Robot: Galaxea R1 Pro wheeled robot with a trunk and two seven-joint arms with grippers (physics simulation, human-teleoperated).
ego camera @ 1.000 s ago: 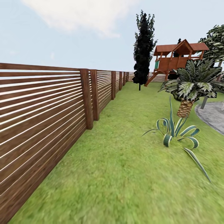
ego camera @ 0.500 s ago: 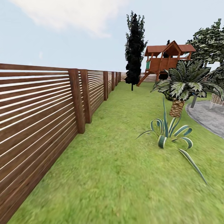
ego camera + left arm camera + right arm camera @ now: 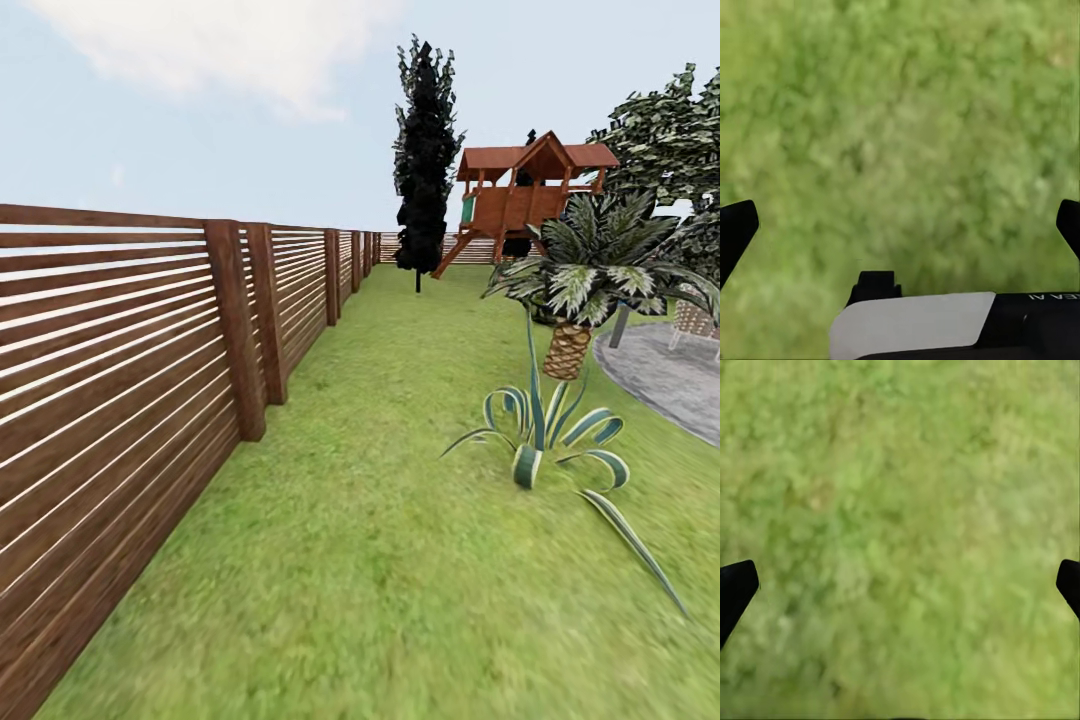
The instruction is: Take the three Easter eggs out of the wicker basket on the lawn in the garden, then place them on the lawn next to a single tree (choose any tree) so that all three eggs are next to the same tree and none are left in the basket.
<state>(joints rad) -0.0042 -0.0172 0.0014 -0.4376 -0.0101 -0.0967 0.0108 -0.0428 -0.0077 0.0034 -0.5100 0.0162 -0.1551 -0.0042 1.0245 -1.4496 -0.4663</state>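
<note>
Eggs and wicker basket were not located at this inspection, so their bearing from either arm, and which arm lay nearer, could not be established. Left gripper (image 3: 900, 225) and right gripper (image 3: 900, 585) each hung over bare lawn (image 3: 400, 560), fingertips spread wide to the frame edges, released, nothing between them.

Nearest on the robot's left, the slatted fence (image 3: 120, 400) ran alongside and away, forming a hard boundary. To the right stood a striped agave (image 3: 540, 440), its leaves reaching into the grass; just behind it, a short palm (image 3: 575, 300). Beyond that, the edge of a grey patio (image 3: 670, 375). Between fence and plants an open grass corridor ran ahead. Farthest off stood a dark cypress (image 3: 425, 150), a wooden playset (image 3: 525, 195) and a leafy crown (image 3: 665, 140). Judgement: robot was in transit, search pending.
</note>
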